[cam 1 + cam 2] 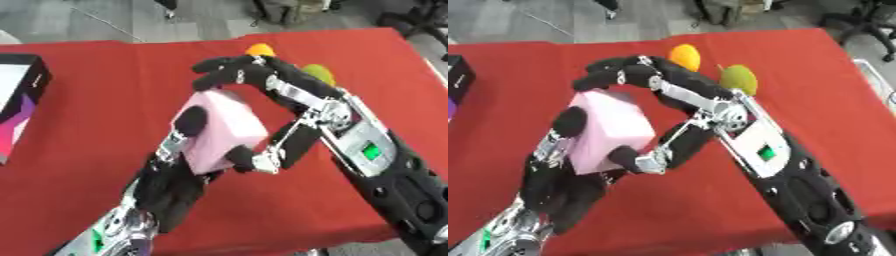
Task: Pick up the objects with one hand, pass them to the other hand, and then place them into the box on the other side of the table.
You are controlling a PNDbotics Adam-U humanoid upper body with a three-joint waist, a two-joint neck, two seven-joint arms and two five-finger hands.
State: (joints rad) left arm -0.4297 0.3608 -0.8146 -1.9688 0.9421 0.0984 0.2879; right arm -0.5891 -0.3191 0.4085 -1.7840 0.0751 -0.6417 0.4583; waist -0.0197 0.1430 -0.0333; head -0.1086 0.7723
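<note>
A pale pink block (223, 131) is held up above the red table (105, 85), between both hands. My left hand (171, 187) rises from the lower left and holds the block from below, one fingertip (191, 121) pressed on its left face. My right hand (719, 112) reaches in from the right. Its fingers (619, 72) curl over the block's top edge and its thumb (645, 159) hooks under the lower right corner. Behind the hands, an orange round fruit (684, 56) and a green one (738, 78) lie on the cloth.
A dark box (19, 97) with white and purple faces stands at the table's left edge. The right edge of the table runs close to my right forearm (394, 170). Grey floor and chair legs show beyond the far edge.
</note>
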